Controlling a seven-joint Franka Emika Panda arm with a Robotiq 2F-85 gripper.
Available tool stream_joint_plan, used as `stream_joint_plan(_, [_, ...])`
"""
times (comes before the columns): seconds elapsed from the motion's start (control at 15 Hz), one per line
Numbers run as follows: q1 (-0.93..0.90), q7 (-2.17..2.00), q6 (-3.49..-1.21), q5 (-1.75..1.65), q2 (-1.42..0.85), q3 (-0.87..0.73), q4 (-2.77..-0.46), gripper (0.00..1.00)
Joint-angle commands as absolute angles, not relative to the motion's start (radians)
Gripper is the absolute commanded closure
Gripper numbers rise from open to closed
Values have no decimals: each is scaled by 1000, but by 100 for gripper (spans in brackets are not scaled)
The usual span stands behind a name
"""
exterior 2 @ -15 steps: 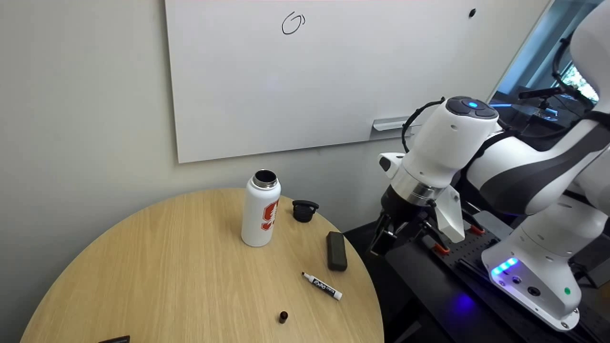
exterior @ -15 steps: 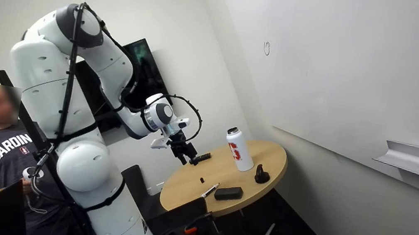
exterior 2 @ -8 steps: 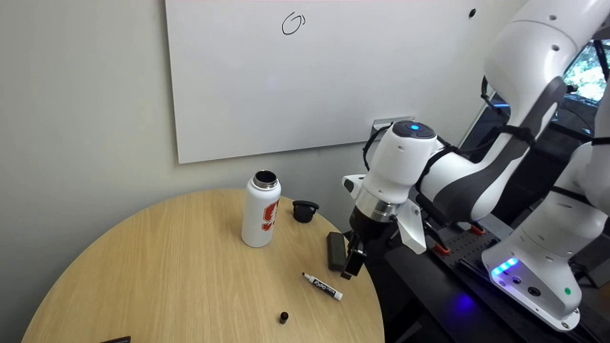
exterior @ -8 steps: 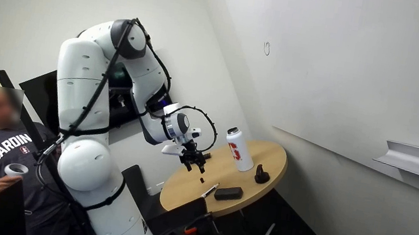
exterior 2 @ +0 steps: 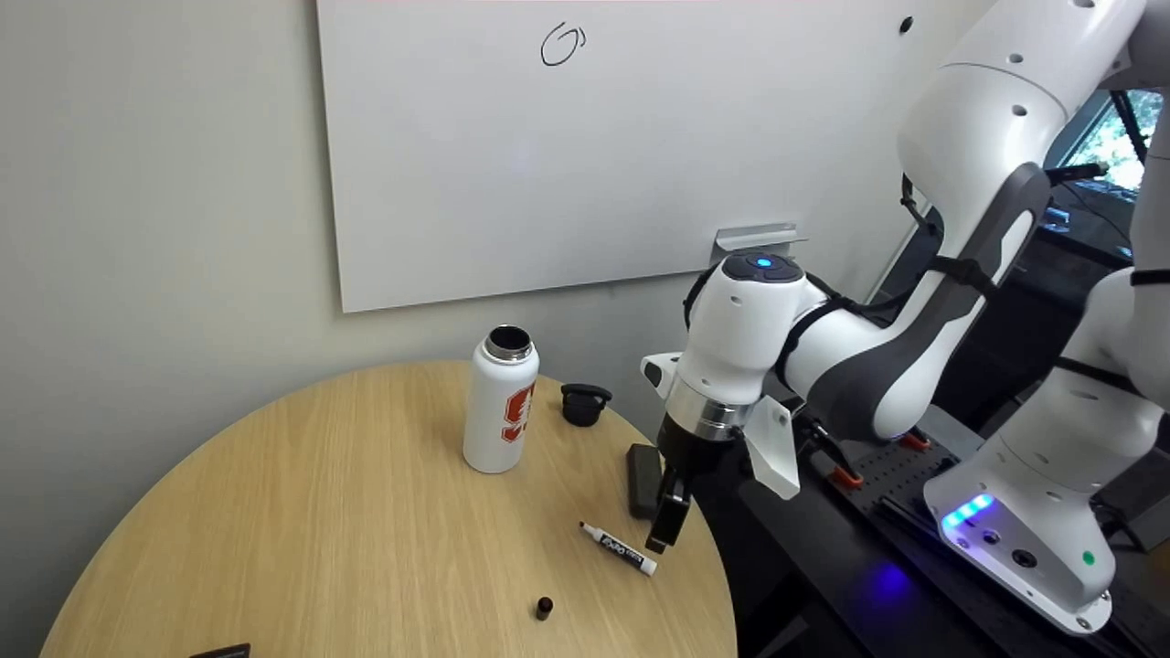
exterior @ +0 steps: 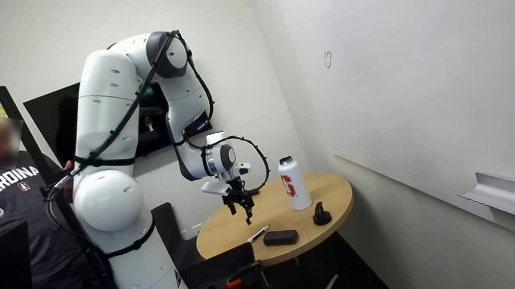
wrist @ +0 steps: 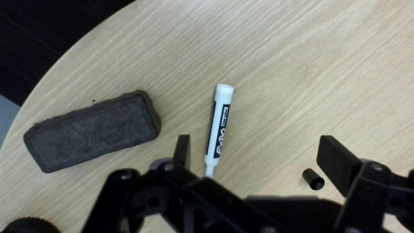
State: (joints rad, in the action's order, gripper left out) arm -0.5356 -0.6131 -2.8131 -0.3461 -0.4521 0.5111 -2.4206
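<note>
Marker on tbl, jaws wide abv.

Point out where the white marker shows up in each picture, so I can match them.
In an exterior view: the white marker lies below the picture's centre, just left of the dark block.
In an exterior view: the white marker lies low, right of centre, below the dark block.
In the wrist view: the white marker lies near the centre, right of the dark block.
Shared landmark: the dark block.
</note>
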Motion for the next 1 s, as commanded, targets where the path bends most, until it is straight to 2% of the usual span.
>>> stream_joint_plan(0.0, [-697, -578, -2918, -321, -435, 357, -2447, 0])
stream_joint_plan(0.4, [-946, -544, -3067, -276, -463, 134, -2467, 0])
stream_joint_plan(0.93, [-970, -410, -3074, -53, -564, 154, -2441, 0])
